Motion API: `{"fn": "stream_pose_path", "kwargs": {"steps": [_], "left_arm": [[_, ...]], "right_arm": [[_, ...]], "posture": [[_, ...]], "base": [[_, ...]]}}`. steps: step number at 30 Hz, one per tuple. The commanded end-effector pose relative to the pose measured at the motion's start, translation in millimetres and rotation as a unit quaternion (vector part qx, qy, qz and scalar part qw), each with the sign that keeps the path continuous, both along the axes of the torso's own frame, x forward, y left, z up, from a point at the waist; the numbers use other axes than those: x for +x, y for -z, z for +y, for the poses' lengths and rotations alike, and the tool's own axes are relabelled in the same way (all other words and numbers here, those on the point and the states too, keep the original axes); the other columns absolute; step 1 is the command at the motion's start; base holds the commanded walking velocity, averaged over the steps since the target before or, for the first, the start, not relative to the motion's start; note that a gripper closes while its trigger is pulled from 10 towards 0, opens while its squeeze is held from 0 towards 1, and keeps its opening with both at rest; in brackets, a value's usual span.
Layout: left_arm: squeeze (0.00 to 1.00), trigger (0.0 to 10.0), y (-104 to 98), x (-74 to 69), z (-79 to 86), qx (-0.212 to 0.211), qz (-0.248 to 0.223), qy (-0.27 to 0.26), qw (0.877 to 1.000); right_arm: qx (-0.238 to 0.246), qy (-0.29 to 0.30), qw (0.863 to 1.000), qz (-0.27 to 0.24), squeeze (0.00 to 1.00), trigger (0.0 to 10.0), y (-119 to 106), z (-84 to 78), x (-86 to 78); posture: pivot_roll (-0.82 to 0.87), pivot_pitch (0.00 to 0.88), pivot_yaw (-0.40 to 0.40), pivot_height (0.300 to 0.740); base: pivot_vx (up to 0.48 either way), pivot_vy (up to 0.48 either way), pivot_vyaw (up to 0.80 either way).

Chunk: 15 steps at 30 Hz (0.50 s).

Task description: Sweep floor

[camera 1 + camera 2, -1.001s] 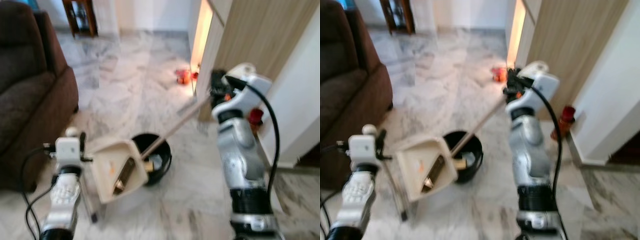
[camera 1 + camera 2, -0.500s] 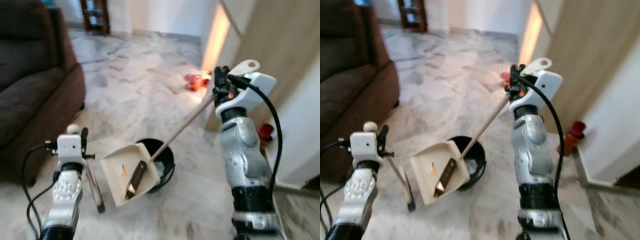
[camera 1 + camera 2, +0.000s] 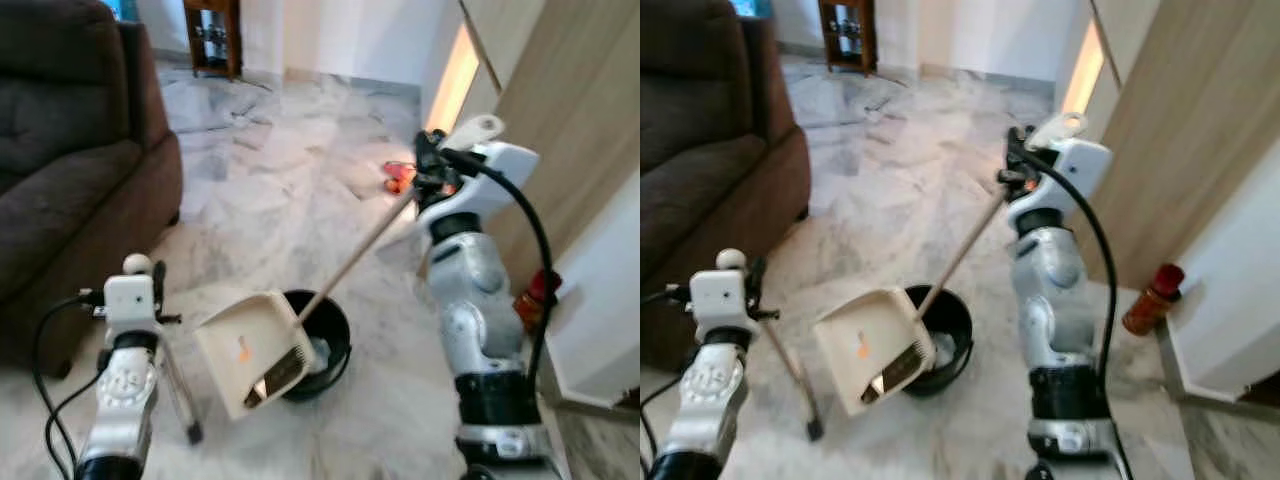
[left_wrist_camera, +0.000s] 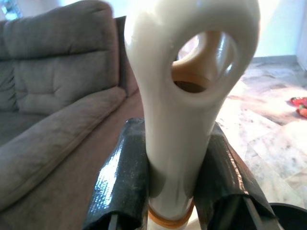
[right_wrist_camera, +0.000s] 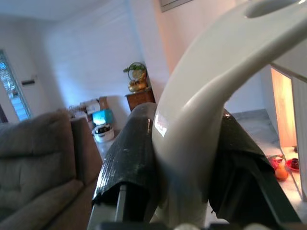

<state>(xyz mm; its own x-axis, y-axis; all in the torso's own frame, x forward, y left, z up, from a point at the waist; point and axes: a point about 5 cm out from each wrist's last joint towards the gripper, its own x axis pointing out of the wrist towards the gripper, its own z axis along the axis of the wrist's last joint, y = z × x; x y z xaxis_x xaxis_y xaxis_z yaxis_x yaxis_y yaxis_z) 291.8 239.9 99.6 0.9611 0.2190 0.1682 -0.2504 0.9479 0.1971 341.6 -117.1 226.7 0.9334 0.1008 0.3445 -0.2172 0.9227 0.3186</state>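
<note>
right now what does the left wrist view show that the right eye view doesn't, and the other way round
Left wrist view adds: up close, two black fingers clamped on the cream handle, with its hanging hole and an orange ring below.
Right eye view adds: the dustpan tipped at the black bin, its long handle in the right gripper, and a red bottle by the wall.
Both: the brown sofa, the cream handle's top and the black bin's rim.

A home living room: a brown sofa (image 3: 70,160) stands on the marble floor (image 3: 270,190), with a wooden cabinet (image 3: 845,30) by the far wall.
</note>
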Motion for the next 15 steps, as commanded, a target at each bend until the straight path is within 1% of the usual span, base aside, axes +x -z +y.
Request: {"fn": "stream_pose_path", "kwargs": {"steps": [1,15], "left_arm": [[0.00,10.0,-12.9,5.6,-6.2,0.009,-0.030,0.013,0.999],[0.00,10.0,-14.8,6.8,-7.0,0.008,-0.034,0.013,0.999]], "right_arm": [[0.014,0.009,0.999,-0.033,0.00,10.0,-15.7,-5.5,-1.8],[0.013,0.006,0.999,-0.038,0.00,10.0,-17.9,-4.4,-2.0]], "posture": [[0.14,0.000,-0.050,0.740],[0.14,0.000,-0.051,0.740]], "base": [[0.255,0.000,0.00],[0.260,0.000,0.00]]}}
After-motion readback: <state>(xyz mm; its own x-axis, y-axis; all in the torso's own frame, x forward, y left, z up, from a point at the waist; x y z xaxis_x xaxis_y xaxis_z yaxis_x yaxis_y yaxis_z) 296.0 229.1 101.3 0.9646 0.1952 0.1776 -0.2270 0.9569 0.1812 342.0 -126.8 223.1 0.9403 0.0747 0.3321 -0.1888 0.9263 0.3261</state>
